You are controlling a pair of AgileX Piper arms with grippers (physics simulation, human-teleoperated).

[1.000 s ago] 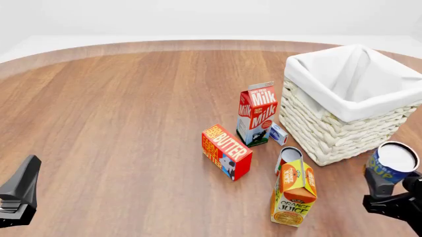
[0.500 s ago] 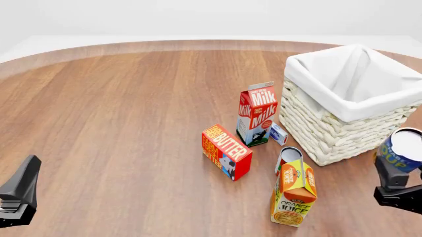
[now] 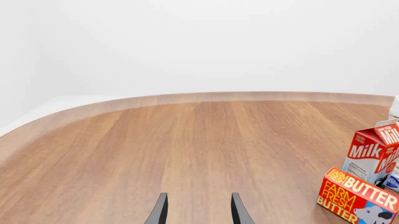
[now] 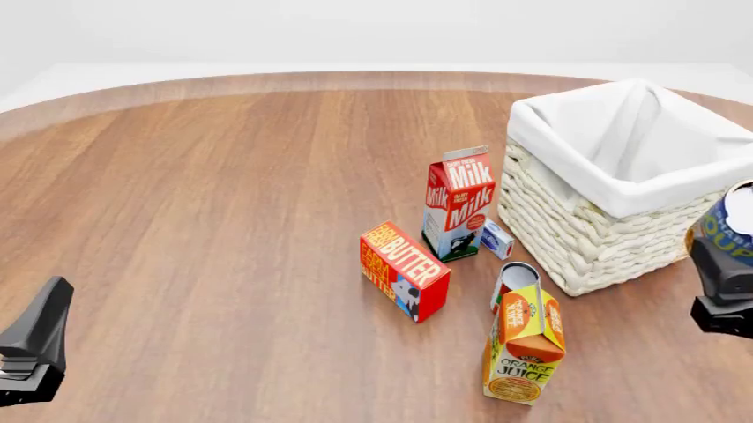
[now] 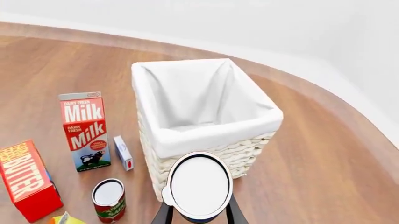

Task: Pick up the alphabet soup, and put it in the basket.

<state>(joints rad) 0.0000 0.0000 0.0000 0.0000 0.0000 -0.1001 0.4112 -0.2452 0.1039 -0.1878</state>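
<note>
The alphabet soup (image 4: 732,231), a blue-and-yellow can with a plain pale lid, hangs in the air at the right edge of the front view, held in my right gripper (image 4: 724,286), beside the near right side of the basket (image 4: 588,220). In the right wrist view the can's lid (image 5: 199,185) sits between the fingers (image 5: 163,213), with the basket's white liner (image 5: 206,135) just beyond it. My left gripper (image 4: 30,348) is open and empty at the near left; its fingers (image 3: 160,212) show over bare wood.
A milk carton (image 4: 459,204), a small blue-and-white box (image 4: 496,238), a butter box (image 4: 404,270), a red-and-white can (image 4: 513,282) and an orange juice carton (image 4: 525,345) stand left of and in front of the basket.
My right gripper has lifted the alphabet soup and carried it up and to the right, toward the basket's rim height. The left arm has not moved.
</note>
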